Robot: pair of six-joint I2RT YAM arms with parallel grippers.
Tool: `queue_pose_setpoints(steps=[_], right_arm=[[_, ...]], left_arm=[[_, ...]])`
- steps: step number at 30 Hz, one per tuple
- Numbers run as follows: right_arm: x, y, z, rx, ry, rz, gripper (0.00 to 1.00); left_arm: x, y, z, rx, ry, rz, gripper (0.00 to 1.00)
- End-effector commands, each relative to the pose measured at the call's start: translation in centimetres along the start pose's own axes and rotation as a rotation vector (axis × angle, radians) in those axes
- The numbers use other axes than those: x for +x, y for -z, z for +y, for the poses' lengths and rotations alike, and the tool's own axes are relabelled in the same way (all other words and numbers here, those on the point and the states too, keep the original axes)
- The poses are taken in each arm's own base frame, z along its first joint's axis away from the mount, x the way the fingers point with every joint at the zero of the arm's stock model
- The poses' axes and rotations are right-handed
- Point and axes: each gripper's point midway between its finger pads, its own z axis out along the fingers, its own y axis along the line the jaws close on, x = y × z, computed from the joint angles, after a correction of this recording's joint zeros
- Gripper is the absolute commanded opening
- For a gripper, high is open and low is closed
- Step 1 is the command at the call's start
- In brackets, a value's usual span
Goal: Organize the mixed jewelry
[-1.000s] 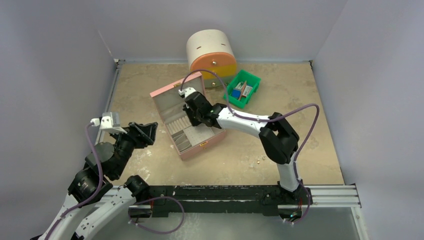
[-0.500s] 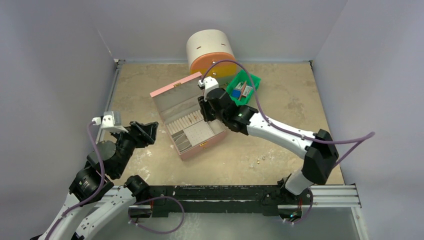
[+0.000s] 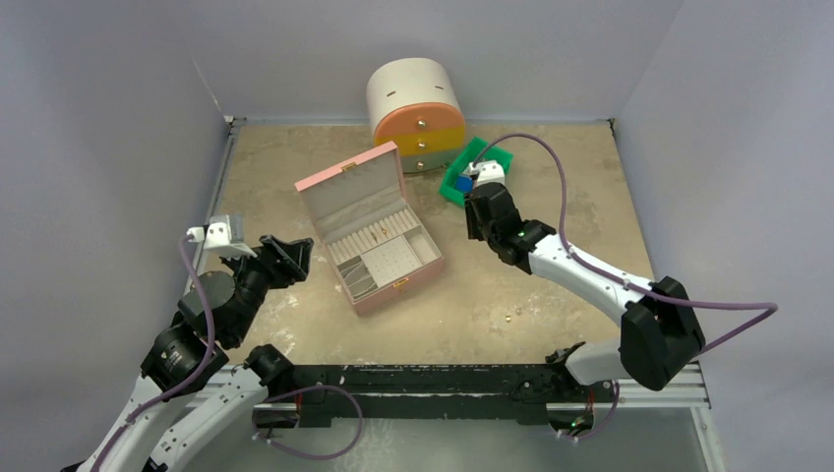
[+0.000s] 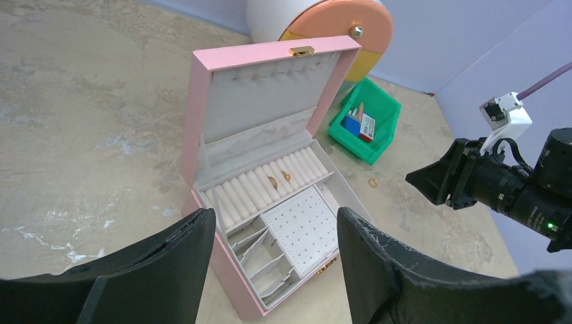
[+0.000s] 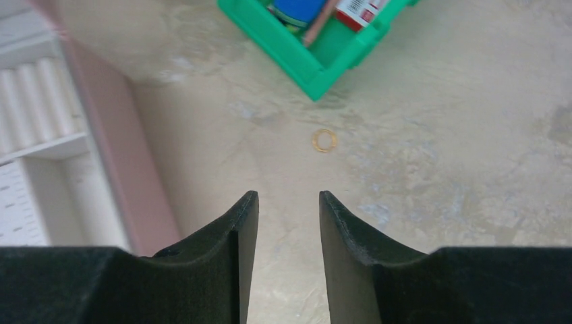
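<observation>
1. While the right claw (image 5: 287,197) hangs low over the table (image 3: 561,206), between the pink jewelry box (image 4: 194,115) and the green bin (image 5: 317,64), its jaws stand partly apart. Nothing is between them.
2. One gold ring (image 5: 324,140) lies flat on the table just beyond that claw. It is near the bin's near corner and touches neither bin nor box.
3. Box is open, with the lid raised on the far side. Two more gold rings (image 4: 272,181) sit side by side among the padded rolls in the tray.
4. Tiny gold pieces (image 3: 507,317) lie on the table at near right, well apart from the box. Too small to tell what kind.
5. Left claw (image 4: 273,214) hovers at the near left of the box, jaws wide, holding nothing.
6. Round drawer unit (image 3: 413,93) stands at the far edge, behind box and bin. Bin holds a few coloured items.
</observation>
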Motion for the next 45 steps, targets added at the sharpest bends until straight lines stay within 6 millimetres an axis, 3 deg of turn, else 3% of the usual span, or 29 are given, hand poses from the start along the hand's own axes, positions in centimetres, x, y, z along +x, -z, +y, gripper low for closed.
queue_pose_setpoints(steps=[1,10,16,34,45], right_arm=[[-0.3,-1.8,-2.0,0.028,-0.080,-0.036,0.42],[1.5,-7.1,-3.7,0.009,-0.115,0.046,0.40],[1.7,-9.1,-3.6,-0.006,-0.119,0.065,0.36],[4.2,-11.5,-3.4,0.001,-0.130,0.134,0.20],[5.6,-11.9,-3.4,0.011,-0.141,0.165,0.17]], left_arm=[[-0.5,-0.4,-0.4,0.013,-0.011,-0.015,0.66],[-0.4,-0.9,-0.2,-0.004,-0.015,-0.009,0.66],[-0.3,-1.1,0.0,-0.016,-0.019,-0.006,0.66],[-0.3,-1.7,0.1,-0.018,-0.025,0.001,0.66],[-0.3,-1.7,0.1,-0.018,-0.026,0.001,0.66]])
